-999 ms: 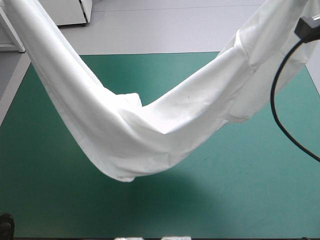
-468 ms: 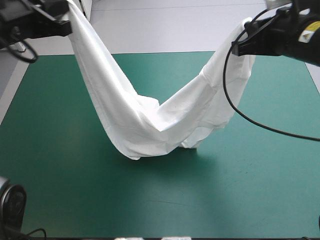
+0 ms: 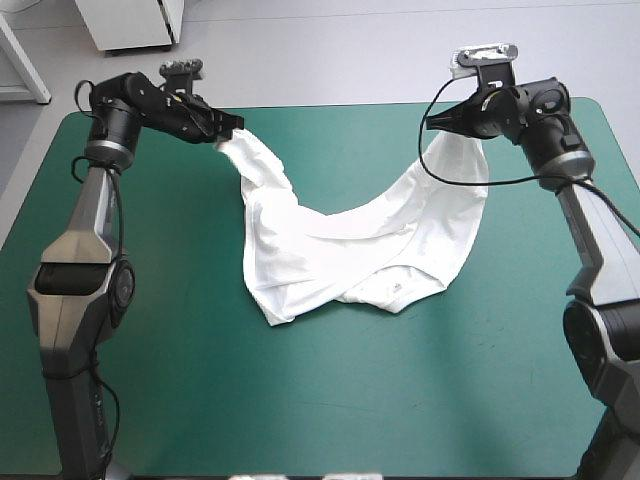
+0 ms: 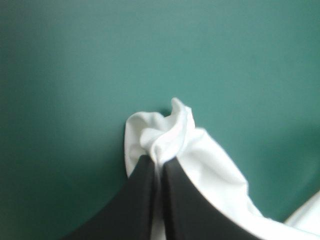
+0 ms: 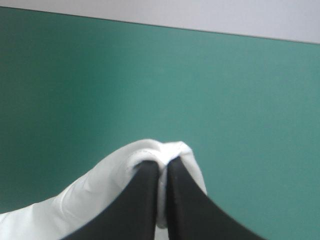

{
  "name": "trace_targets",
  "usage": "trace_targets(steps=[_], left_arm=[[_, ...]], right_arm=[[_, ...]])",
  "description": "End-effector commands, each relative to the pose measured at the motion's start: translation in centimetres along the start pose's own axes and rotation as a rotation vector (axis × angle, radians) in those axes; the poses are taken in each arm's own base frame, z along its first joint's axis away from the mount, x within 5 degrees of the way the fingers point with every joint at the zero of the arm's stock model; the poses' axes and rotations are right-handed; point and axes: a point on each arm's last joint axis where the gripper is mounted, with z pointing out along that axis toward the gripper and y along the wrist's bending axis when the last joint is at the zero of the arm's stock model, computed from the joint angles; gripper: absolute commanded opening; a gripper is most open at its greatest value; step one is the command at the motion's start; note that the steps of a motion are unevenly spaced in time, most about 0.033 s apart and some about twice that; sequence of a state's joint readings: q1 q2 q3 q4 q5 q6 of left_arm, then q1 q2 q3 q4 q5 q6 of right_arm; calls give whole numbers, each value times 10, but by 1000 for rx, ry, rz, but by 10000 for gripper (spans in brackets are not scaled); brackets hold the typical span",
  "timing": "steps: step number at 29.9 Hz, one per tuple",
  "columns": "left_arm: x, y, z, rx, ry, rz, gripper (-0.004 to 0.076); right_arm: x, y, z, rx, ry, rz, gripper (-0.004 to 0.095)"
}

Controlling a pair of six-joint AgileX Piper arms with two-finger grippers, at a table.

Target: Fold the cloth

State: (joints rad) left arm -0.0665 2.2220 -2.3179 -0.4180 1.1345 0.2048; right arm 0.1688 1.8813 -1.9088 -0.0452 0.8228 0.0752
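Note:
The white T-shirt [image 3: 340,250] hangs in a slack U between the two arms, and its middle rests in folds on the teal-green table [image 3: 300,400]. My left gripper [image 3: 228,131] holds one end of it low over the far left of the table. In the left wrist view the left gripper [image 4: 159,161] is shut on a bunched wad of T-shirt [image 4: 165,132]. My right gripper [image 3: 436,121] holds the other end a little higher at the far right. The right wrist view shows the right gripper [image 5: 163,164] pinching a fold of T-shirt [image 5: 100,200].
The table's far edge [image 3: 330,107] runs just behind both grippers. Bare teal-green cover lies in front of the T-shirt and to both sides. A white cabinet [image 3: 135,22] stands on the floor beyond the far left corner.
Both arms have come down and away from the camera toward the far edge. The T-shirt, earlier hanging high and close, now sags with its middle lying on the table.

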Motion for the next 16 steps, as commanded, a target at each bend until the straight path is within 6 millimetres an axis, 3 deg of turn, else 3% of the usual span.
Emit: trace_targets(steps=[1, 3, 8, 11, 16], left_arm=[[-12, -6, -4, 20, -107, -12, -9], [-11, 1, 10, -1, -114, -16, -9], [-17, 13, 23, -67, -213, -3, -9], [-20, 18, 28, -100, -255, 9, -9], [-17, 24, 37, -127, -239, 22, -3]], right_arm=[[-13, -16, 1, 1, -105, 57, -17], [-7, -24, 20, -2, -69, 91, -17], [9, -37, 57, -2, 2, 142, -17], [17, -39, 72, -6, 38, 161, -17], [22, -37, 79, -30, 65, 180, 29]])
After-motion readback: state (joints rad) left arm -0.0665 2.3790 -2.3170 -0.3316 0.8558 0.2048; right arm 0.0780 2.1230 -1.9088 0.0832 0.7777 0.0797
